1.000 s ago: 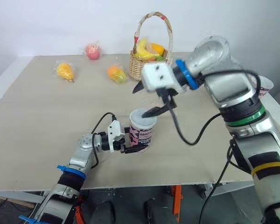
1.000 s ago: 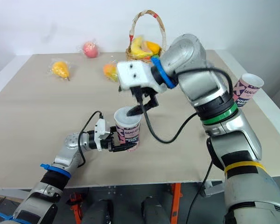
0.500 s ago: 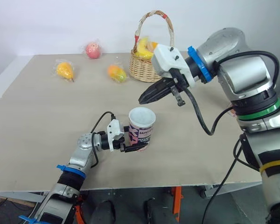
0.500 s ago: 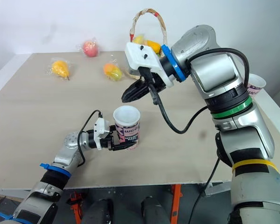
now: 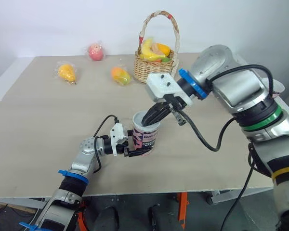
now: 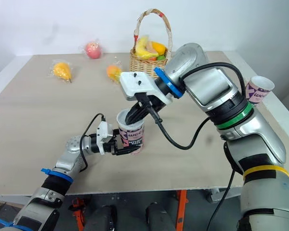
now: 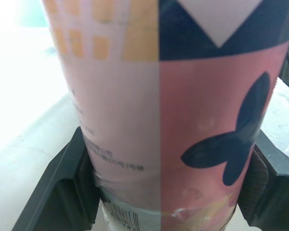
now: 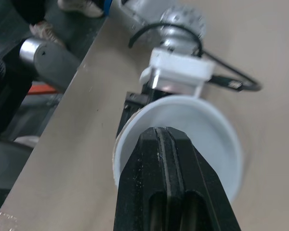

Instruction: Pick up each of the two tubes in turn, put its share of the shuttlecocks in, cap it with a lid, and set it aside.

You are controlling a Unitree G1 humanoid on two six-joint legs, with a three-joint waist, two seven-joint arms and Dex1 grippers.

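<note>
Toward the table's near edge, middle: the tube point(image 5: 145, 136) stood upright with its open mouth up, held low on its wall. I could not tell whether its base sat on the table point(image 5: 38, 120) or hung just above it.
Left gripper point(image 5: 129, 146): its two black fingers point(image 7: 62, 192) were clamped on the tube from opposite sides, pads flat against the printed wall close to the base.
Right gripper point(image 5: 146, 120): its fingers point(image 8: 154, 163) were pressed together with nothing seen between them, and the tips were dipped just inside the tube's mouth.
Tube's inside: the right fingers covered most of it. What showed of the inner wall was white and bare, and no shuttlecock could be made out.
Second tube point(image 6: 256, 92): it stood upright at the table's right edge, well apart from both grippers and untouched.
How it would handle: the tube looked like thin printed card, so light and easily dented, softest at the open rim and stiffest near the base. Its glossy wrap might slip under a weak pinch. Being tall and light, it would likely tip if pushed from inside.
Where to take hold: low on the wall and across the full width, as the left gripper had it, looked the soundest grip. A firm but not crushing squeeze would suit, kept clear of the rim so a lid could seat.
Beyond: a basket point(image 5: 151, 67) of fruit stood at the far side, with three wrapped fruits point(image 5: 67, 73) lying to its left.
</note>
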